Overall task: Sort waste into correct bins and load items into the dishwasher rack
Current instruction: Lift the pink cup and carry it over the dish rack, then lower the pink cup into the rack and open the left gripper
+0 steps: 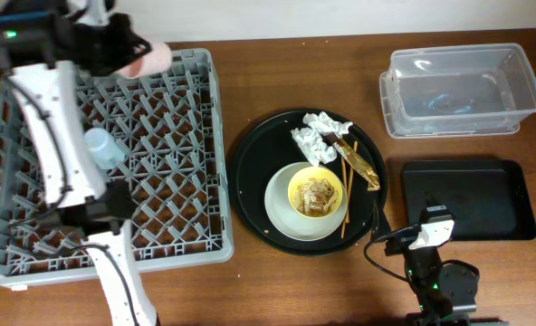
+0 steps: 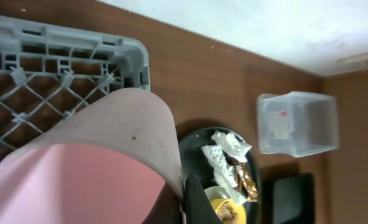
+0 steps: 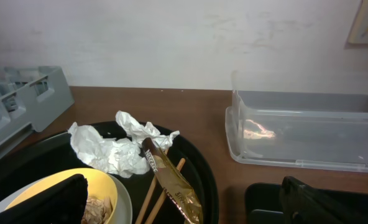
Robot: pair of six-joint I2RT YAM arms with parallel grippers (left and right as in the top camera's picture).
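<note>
The left gripper (image 1: 125,50) is clamped on the pink cup (image 2: 91,155), with a corner of the dishwasher rack (image 1: 186,181) beneath it. The right gripper (image 3: 193,208) stands wide apart, holding nothing. The gold-brown wrapper (image 3: 171,180) and chopsticks (image 3: 151,194) lie just ahead of it, and the clear tub (image 3: 308,134) is ahead to its right.

Two cups are being counted: one blue cup (image 1: 103,145) and one pink cup (image 2: 109,149). One yellow bowl (image 1: 315,192), one pale plate (image 1: 282,210), two chopsticks (image 1: 345,213) and one gold wrapper (image 1: 360,163) are being shown. The crumpled napkins (image 1: 318,136) are being seen as one clump, perhaps two pieces. One grey rack (image 1: 168,136), one clear tub (image 1: 458,52), one flat black tray (image 1: 467,199) and one round black tray (image 1: 250,163) are being tallied.
</note>
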